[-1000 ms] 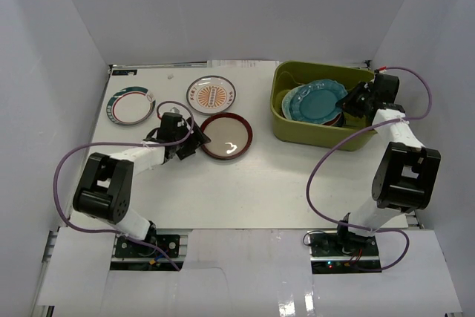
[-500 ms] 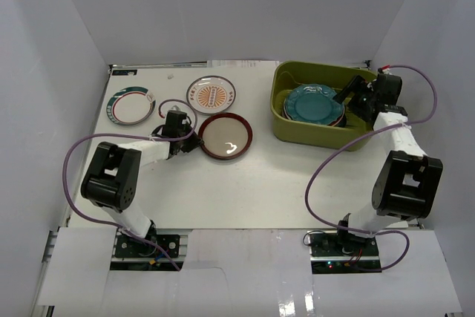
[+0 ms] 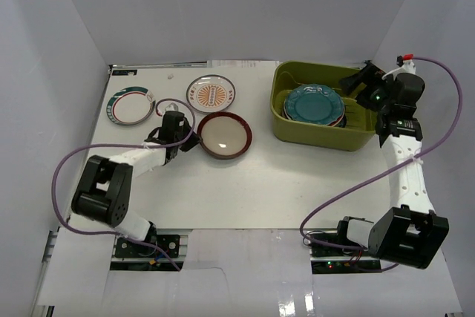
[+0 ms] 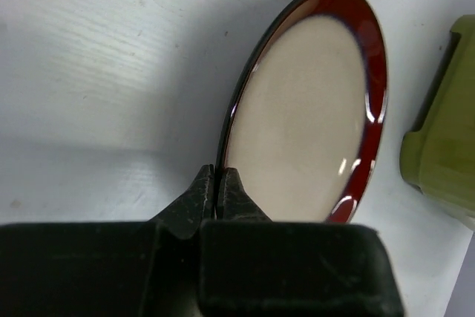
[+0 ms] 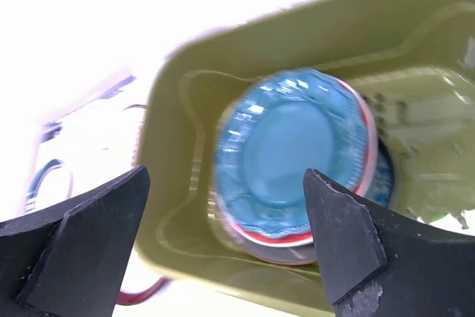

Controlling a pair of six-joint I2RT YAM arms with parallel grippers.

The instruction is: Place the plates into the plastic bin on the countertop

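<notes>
**Q:** Status, big to small?

**Me:** The counter (image 3: 245,191) is white and walled in. The plastic bin (image 3: 319,136) is olive green and sits on the far right of it.

**Q:** What's in the bin?

**Me:** One stack of plates. The teal scalloped plate (image 3: 313,103) lies flat on top, with a red rim showing just under it. I can't tell what's lower down because the right wrist view is blurred.

**Q:** What's out on the counter?

**Me:** Three plates, all left of the bin.
- The dark-red rimmed plate (image 3: 225,136) is nearest the bin, around mid-counter.
- The sunburst plate (image 3: 211,94) is just beyond it, toward the back wall.
- The teal-rimmed plate (image 3: 130,105) is at the far left, well apart from the bin.

**Q:** Left side?

**Me:** My left tool (image 4: 217,183) is pinched onto the dark-red rimmed plate. The wrist view shows the near rim running in between the two fingers, which are almost together. I can't tell whether the plate is off the counter.

**Q:** Right side?

**Me:** My right tool (image 5: 225,176) is over the right end of the bin, above the stack. Its fingers are spread wide with nothing between them and aren't touching the plates.
</notes>
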